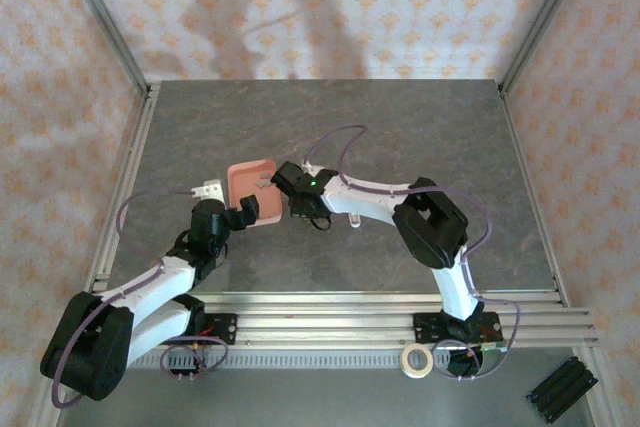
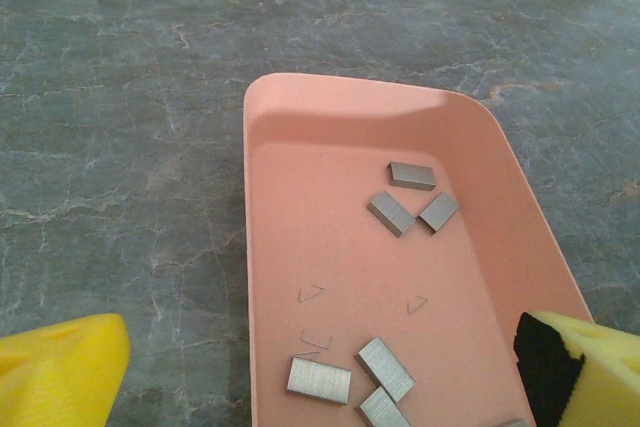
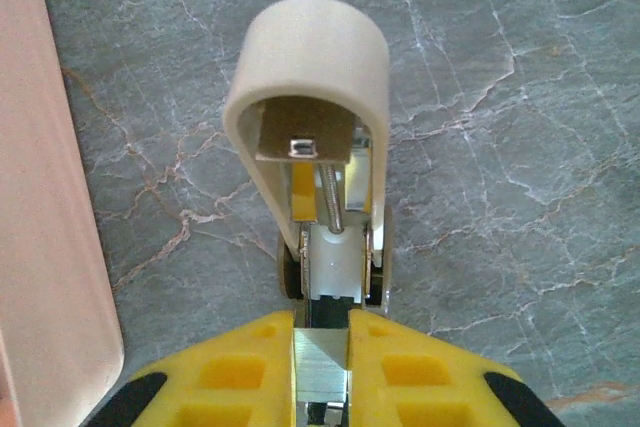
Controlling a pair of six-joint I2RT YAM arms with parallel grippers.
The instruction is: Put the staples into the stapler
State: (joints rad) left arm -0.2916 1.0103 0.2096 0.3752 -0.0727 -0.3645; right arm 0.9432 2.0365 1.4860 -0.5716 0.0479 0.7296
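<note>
The salmon-pink tray (image 2: 330, 247) holds several grey staple strips: three near its far end (image 2: 413, 175) and a few near my left gripper (image 2: 320, 379), plus some loose single staples (image 2: 312, 293). My left gripper (image 2: 320, 357) stands open low over the tray's near end, its yellow fingers (image 2: 60, 372) on either side. The stapler (image 3: 320, 97) lies on the table with its pale lid swung up, showing the spring and white pusher. My right gripper (image 3: 320, 367) is shut on a silvery staple strip (image 3: 320, 372) right over the stapler's open channel. The tray's edge (image 3: 40, 197) runs along the left.
From above, the tray (image 1: 255, 182) sits mid-table between my left gripper (image 1: 245, 215) and right gripper (image 1: 302, 205). Aluminium rails (image 1: 350, 307) line the near edge. A tape roll (image 1: 417, 359) and a black object (image 1: 560, 387) lie beyond them. Walls enclose the table.
</note>
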